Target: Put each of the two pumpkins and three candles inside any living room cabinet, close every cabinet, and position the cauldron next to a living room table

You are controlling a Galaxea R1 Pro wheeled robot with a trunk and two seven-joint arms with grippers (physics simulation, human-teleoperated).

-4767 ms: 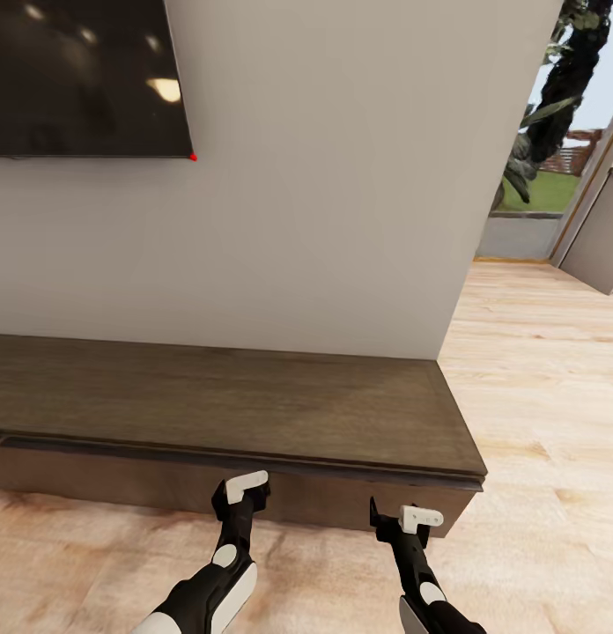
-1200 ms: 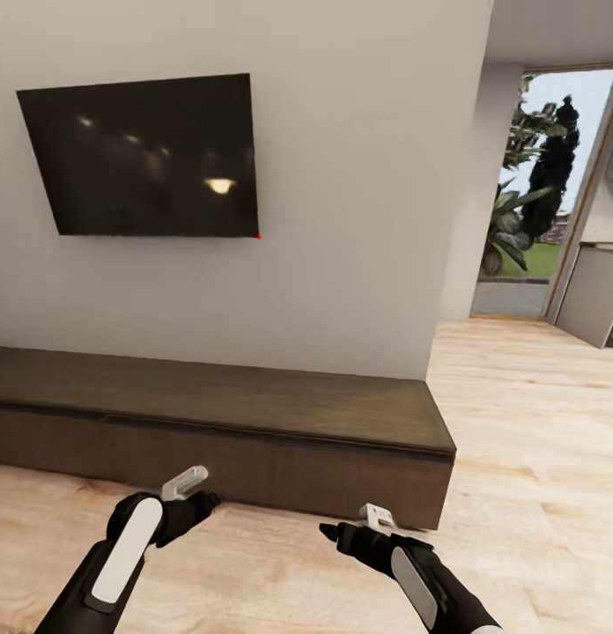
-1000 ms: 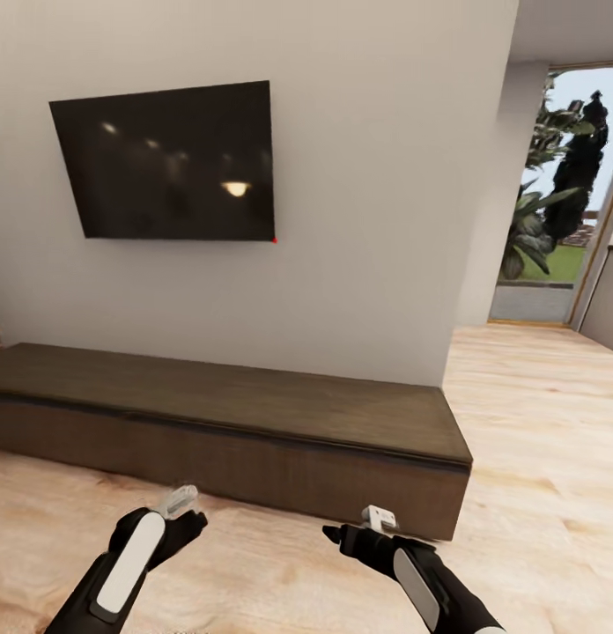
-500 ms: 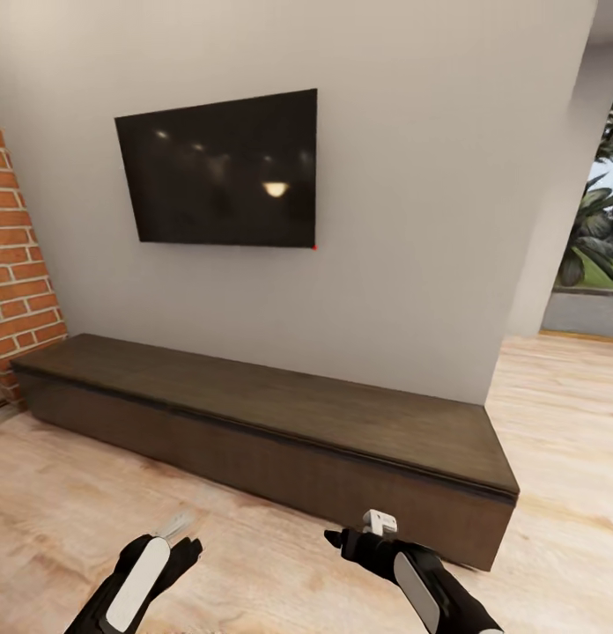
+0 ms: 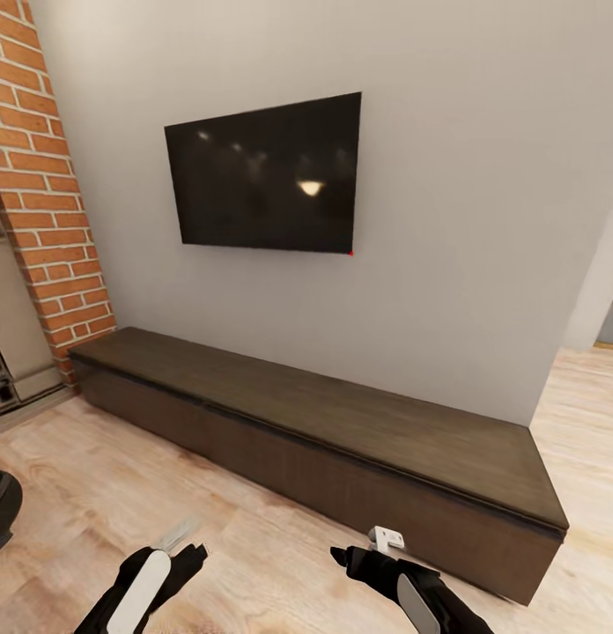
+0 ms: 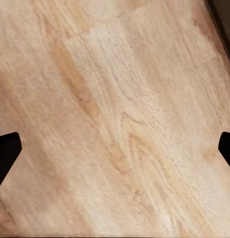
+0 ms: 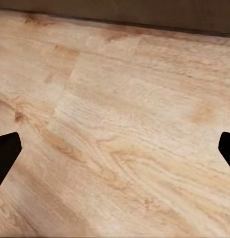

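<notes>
Wood floor (image 5: 77, 493) lies beneath both end effectors, left (image 6: 115, 153) and right (image 7: 115, 153), fingers spread, empty. Cabinet (image 5: 342, 458) sits ahead, drawers closed. Risk: turning nearby could clip its corner.

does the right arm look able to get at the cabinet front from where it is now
Probably yes, with a short reach forward. The right gripper hangs open over bare wood floor, and the cabinet front lies just ahead of it with nothing between. It is not touching the cabinet yet.
</notes>
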